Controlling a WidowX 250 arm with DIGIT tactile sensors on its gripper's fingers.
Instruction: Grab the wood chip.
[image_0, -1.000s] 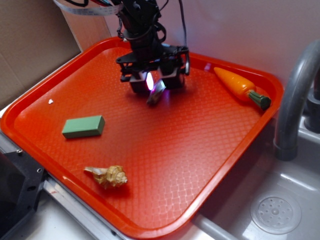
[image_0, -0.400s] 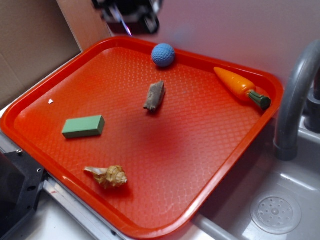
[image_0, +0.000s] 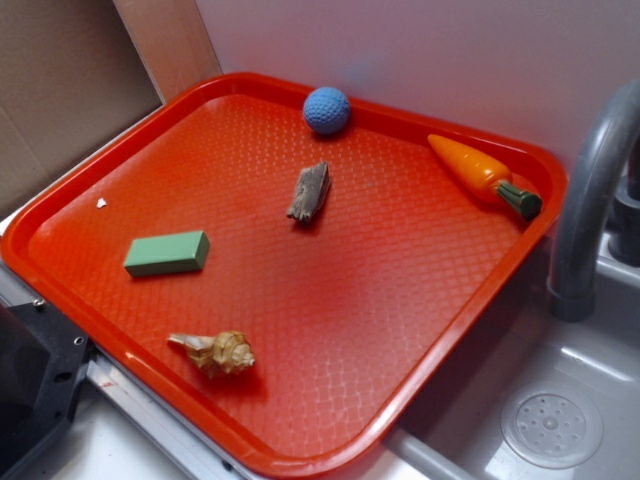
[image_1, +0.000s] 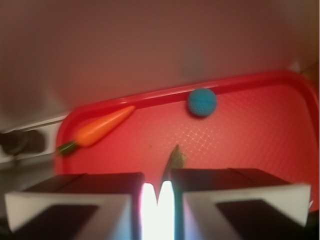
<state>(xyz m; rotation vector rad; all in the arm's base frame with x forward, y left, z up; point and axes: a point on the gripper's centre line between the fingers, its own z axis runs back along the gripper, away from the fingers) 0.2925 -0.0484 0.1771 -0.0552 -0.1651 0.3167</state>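
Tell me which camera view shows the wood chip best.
The exterior view: the wood chip lies whole and sharp on the red tray. The wrist view is blurred and shows only a sliver above the gripper.

No readable text, label, brand or number shows on anything.

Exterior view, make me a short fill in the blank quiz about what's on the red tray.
1. The wood chip lies near the middle of the ____ tray.
2. The round thing at the tray's far edge is a blue ____.
3. The carrot lies in the corner nearest the grey ____.
4. The seashell lies at the near edge, just past the green ____.

Missing words: red; ball; faucet; block
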